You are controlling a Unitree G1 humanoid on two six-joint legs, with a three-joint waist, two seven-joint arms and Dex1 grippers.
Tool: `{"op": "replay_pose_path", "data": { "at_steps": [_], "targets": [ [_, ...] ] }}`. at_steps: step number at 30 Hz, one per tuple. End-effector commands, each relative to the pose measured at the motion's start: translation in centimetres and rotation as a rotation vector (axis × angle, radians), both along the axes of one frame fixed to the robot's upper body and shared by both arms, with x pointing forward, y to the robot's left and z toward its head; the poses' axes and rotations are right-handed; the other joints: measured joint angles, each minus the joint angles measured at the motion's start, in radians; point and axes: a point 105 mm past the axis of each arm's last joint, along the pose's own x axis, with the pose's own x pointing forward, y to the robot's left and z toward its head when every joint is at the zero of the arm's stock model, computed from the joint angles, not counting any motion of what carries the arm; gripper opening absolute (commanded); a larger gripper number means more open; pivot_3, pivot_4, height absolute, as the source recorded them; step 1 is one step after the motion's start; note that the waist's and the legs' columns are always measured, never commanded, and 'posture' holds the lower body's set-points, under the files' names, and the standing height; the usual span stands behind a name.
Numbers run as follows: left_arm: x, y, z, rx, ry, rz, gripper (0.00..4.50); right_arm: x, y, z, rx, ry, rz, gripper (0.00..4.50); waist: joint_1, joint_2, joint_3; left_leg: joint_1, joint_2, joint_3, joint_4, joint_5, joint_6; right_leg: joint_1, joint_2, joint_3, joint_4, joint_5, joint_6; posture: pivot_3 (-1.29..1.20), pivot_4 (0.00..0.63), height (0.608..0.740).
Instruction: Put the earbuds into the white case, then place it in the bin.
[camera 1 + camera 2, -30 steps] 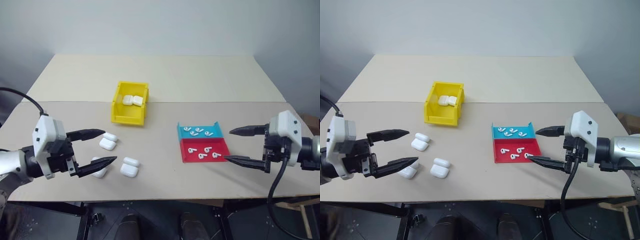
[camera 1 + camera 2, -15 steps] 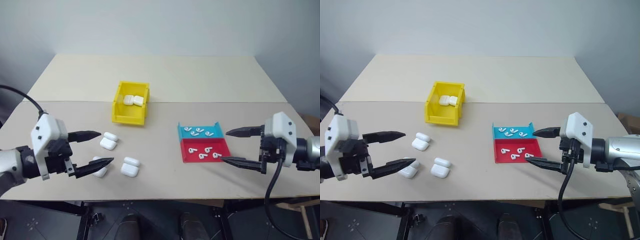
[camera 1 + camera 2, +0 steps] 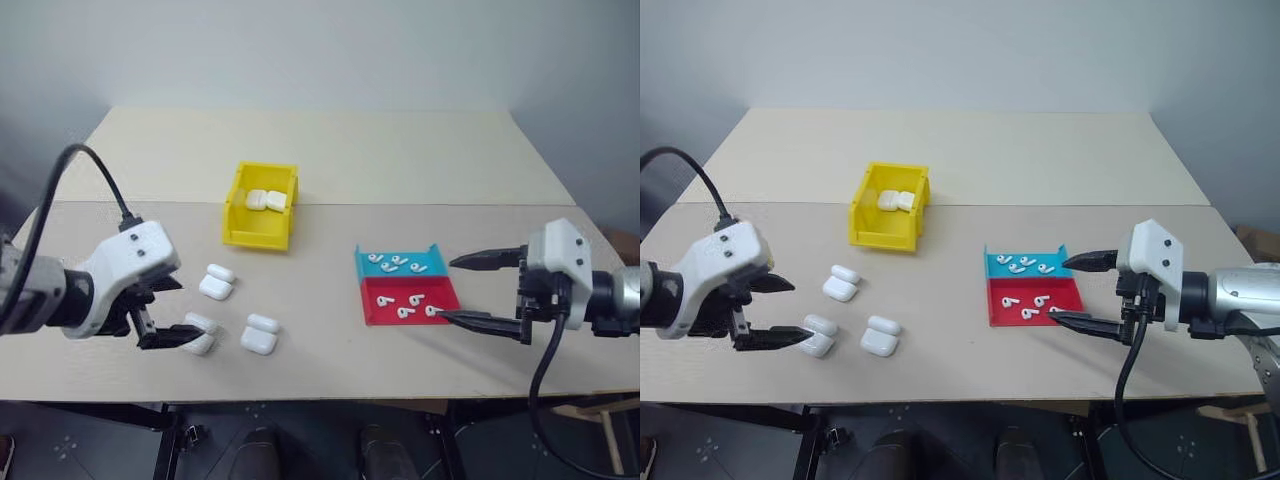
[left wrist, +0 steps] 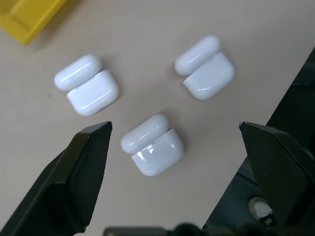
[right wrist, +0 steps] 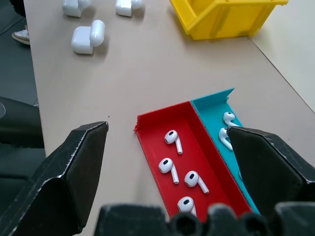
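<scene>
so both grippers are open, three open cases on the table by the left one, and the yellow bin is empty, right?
Not quite: the yellow bin is not empty. The left eye view shows two white cases lying in it. The rest holds: left gripper and right gripper are open, and three open cases sit on the table by the left one.

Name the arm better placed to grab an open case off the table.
Left. The left gripper hangs open directly over a white case with its lid open; the right gripper is by the red tray.
</scene>
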Motion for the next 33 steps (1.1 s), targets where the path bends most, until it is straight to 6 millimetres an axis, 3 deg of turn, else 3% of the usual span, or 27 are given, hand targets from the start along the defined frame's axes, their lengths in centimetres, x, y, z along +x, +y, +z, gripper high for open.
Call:
{"op": "replay_pose_path", "data": {
  "at_steps": [1,8,16,20,33],
  "targets": [
    [0.3,0.3,0.1,-0.022,0.109,0.124,4.50,-0.3,0.3,1.0,0.006,-0.050,0.012,4.48,0.001,0.000,0.000,-0.001,0.000,0.000,0.000,0.000,0.000,0.000,0.000,0.000,0.000,0.000,0.000,0.00,0.150,0.740],
    [-0.1,-0.6,-1.2,0.037,0.223,0.149,4.50,-0.4,0.0,1.3,-0.014,-0.041,0.023,4.48,-0.002,-0.001,0.001,0.000,-0.001,-0.001,0.000,0.000,0.000,0.000,0.000,0.000,0.001,0.000,0.000,0.00,0.150,0.740],
    [-0.6,0.2,-2.8,0.046,0.290,0.296,4.50,-0.2,-0.5,1.6,-0.039,-0.024,0.046,4.48,0.000,-0.002,0.001,0.000,-0.001,-0.002,0.000,0.000,0.000,0.000,-0.001,0.000,0.001,0.000,0.000,0.00,0.150,0.740],
    [-0.4,0.5,-3.7,0.008,0.296,0.404,4.50,-0.1,-0.5,2.0,-0.047,-0.024,0.057,4.48,0.000,-0.002,0.002,0.000,-0.001,-0.001,0.000,0.000,0.000,0.000,-0.002,0.000,0.001,0.000,0.000,0.00,0.150,0.740],
    [1.3,0.5,-6.3,-0.030,0.324,0.494,4.50,-0.7,0.2,1.8,-0.022,-0.037,0.054,4.48,0.024,-0.002,0.002,0.000,-0.002,-0.001,0.000,0.001,-0.002,0.000,-0.002,0.000,0.001,0.000,0.000,0.00,0.150,0.740]
  ]
}}
